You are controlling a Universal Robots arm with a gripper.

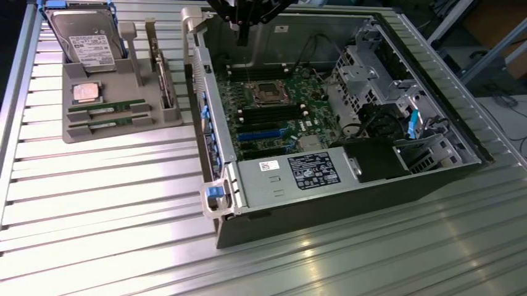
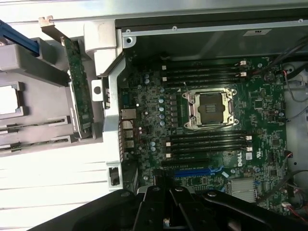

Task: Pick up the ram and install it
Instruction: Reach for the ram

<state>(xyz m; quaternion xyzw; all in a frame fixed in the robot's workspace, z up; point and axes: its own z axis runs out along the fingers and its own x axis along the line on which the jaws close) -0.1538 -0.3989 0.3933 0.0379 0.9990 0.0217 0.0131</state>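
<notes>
Two green ram sticks [image 1: 103,110] lie side by side in the slots of a grey tray [image 1: 78,137], at the exterior view's left. My gripper [image 1: 243,42] hangs over the far end of the open computer case [image 1: 329,203], well apart from the tray. Its dark fingers [image 2: 166,207] are shut together with nothing visibly between them. Below them is the green motherboard [image 2: 159,110], with black memory slots [image 2: 207,142] on either side of the open processor socket [image 2: 209,108]. The tray's ram slots [image 2: 33,126] show pale at the edge of the wrist view.
The tray also holds a hard drive [image 1: 82,40], a silver processor chip [image 1: 86,91] and an upright expansion card [image 1: 165,80]. Inside the case sit a power supply [image 1: 305,172], a metal drive cage [image 1: 371,68] and cables. Everything rests on a slatted metal table [image 1: 99,203].
</notes>
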